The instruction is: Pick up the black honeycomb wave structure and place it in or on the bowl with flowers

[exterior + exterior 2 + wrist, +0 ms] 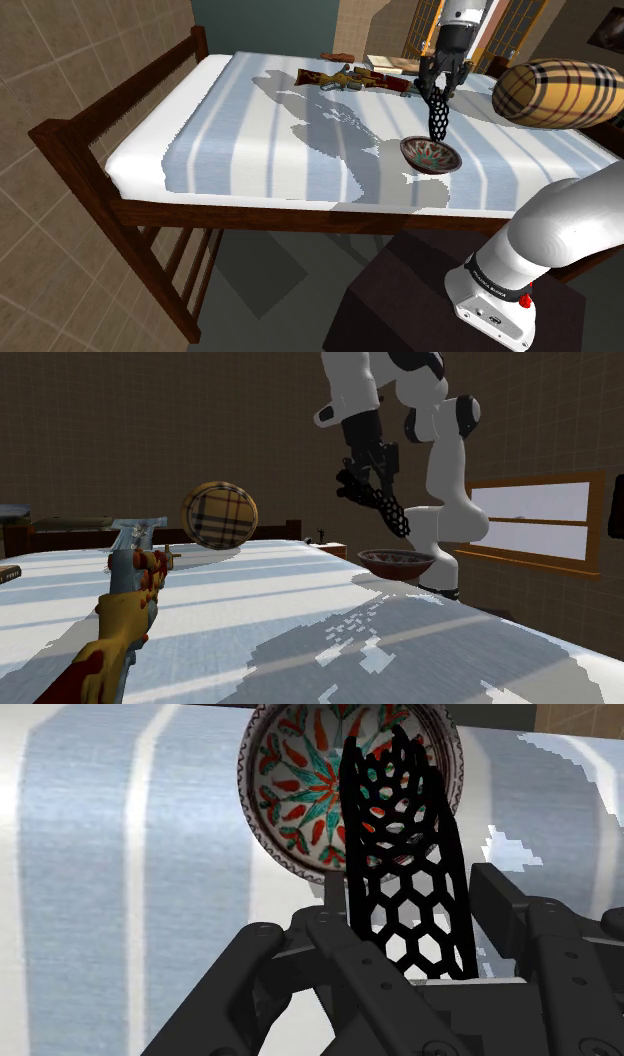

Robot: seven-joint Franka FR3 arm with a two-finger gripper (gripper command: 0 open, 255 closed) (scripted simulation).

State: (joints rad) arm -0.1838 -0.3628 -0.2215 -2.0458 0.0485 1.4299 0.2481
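My black gripper (441,82) is shut on the black honeycomb wave structure (438,115), which hangs down from the fingers in the air over the bed. The flower-patterned bowl (430,156) sits on the striped cover just beneath the structure's lower end. In the second exterior view the gripper (364,474) holds the lattice piece (387,509) tilted, a short way above the bowl (397,560). In the wrist view the gripper (415,919) clasps the honeycomb structure (405,874) near its base, and its tip overlaps the bowl (300,794) with the red and teal flower pattern.
The bed (300,130) has a blue and white striped cover and a dark wooden frame (120,215). A plaid bolster pillow (555,93) lies beyond the bowl. A red and yellow toy gun (345,78) and books (385,63) lie at the far side.
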